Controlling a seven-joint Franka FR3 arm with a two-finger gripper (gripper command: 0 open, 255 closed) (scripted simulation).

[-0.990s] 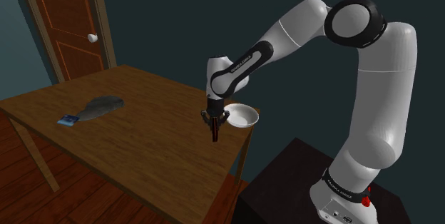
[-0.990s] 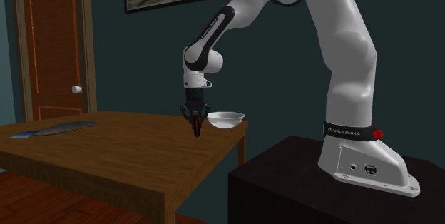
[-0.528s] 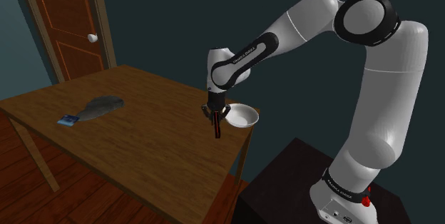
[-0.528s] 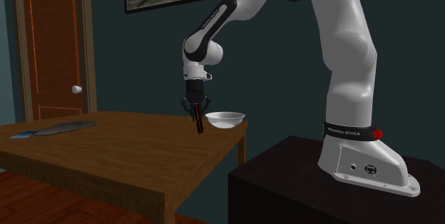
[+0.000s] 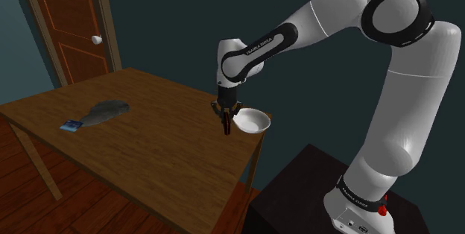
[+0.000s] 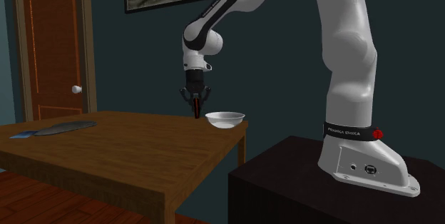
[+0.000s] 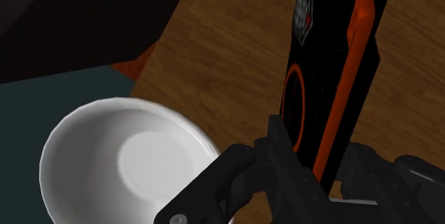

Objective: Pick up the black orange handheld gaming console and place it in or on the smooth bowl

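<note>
Gripper (image 5: 226, 115), clamped on the console (image 7: 328, 80), seems short of the bowl (image 5: 251, 121) at its nine o'clock; centre above before releasing.

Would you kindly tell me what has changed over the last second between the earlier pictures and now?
The black two-finger gripper, shut on the black and orange handheld console, has risen above the wooden table and edged toward the smooth white bowl. The console was already held; nothing was released. The bowl, the flat grey object and the small blue item stayed put.
</note>
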